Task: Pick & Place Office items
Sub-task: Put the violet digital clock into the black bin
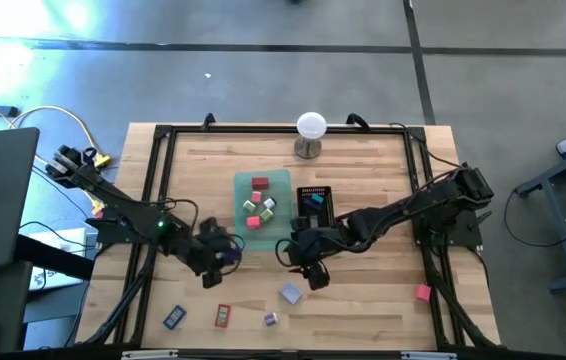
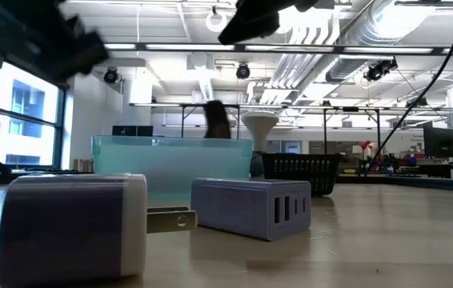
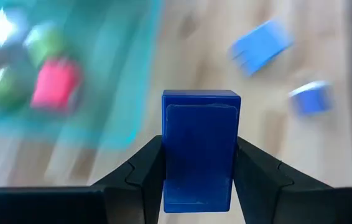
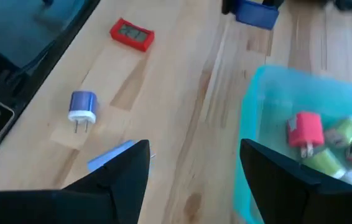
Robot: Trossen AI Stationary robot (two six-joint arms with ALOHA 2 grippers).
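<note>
While the left tool (image 3: 199, 171) is clamped on a dark blue block (image 3: 201, 149) and hangs over the tabletop (image 1: 363, 310) just short of the green tray (image 1: 281, 232), the carry step looks to be in hand. Next, I judge, it must hand the block to the right tool and release once that one has hold of it. Farther off, the right tool (image 4: 194, 168) hovers with fingers apart above a pale purple charger (image 1: 291, 292), empty.

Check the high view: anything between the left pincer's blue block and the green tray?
No, bare wood only. In the high view the left pincer, shut on the blue block, sits just short of the green tray, nothing between.
</note>
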